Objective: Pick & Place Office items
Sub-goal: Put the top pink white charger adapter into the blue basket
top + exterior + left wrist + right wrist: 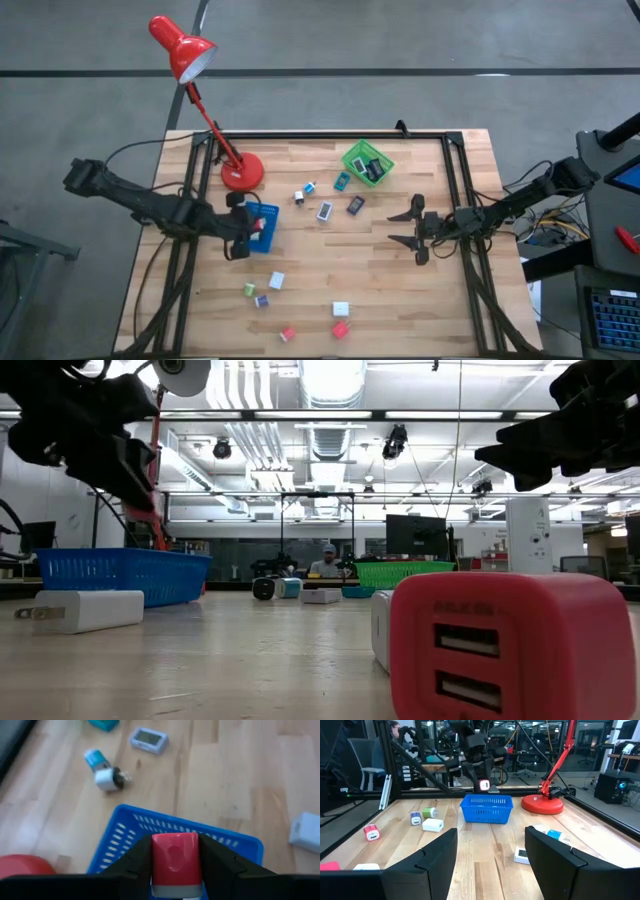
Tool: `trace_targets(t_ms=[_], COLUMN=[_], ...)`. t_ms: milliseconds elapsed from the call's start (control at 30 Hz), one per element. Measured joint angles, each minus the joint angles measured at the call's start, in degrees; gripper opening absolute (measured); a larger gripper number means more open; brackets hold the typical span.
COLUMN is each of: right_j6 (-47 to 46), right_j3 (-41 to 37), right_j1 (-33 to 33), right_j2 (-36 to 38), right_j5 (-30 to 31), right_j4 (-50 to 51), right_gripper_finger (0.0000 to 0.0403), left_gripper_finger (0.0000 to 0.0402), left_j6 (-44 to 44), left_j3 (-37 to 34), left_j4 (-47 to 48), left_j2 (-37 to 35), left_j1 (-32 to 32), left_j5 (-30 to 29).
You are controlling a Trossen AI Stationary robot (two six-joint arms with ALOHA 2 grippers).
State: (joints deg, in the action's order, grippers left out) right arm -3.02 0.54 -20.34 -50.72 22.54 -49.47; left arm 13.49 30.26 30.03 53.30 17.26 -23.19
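Red charger block (pixel 175 857) sits pinched in the left gripper (pixel 175 870) over the blue tray (pixel 266 224) left of centre, lamp base (pixel 241 172) beside it, right gripper (pixel 412 228) spread empty, tray contents hidden

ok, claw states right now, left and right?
Left claw: shut on a red charger block, above the blue tray.
Right claw: open, empty, hanging over the table.
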Motion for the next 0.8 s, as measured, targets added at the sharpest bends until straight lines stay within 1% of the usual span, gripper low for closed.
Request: trace_targets(t_ms=[100, 467, 600, 800], right_j6=[0.0, 0.0, 0.0, 0.0], right_j3=[0.0, 0.0, 0.0, 0.0], right_j1=[-0.01, 0.0, 0.0, -0.02], right_j2=[0.0, 0.0, 0.0, 0.0], right_j5=[-0.02, -0.02, -0.01, -0.02], right_j4=[-0.02, -0.07, -0.07, -0.04], right_gripper_finger=[0.0224, 0.0224, 0.0224, 0.0224], left_gripper_finger=[0.0127, 0.0127, 0.0127, 0.0127], left_j6=[0.2, 1.51, 1.56, 1.56], left_j3=[-0.15, -0.52, -0.52, -0.55], left_j4=[0.01, 0.89, 0.26, -0.63], left_j2=[0.91, 5.62, 7.44, 9.57], left_j1=[-0.01, -0.56, -1.08, -1.4], left_j5=[2.37, 4.01, 5.19, 5.34])
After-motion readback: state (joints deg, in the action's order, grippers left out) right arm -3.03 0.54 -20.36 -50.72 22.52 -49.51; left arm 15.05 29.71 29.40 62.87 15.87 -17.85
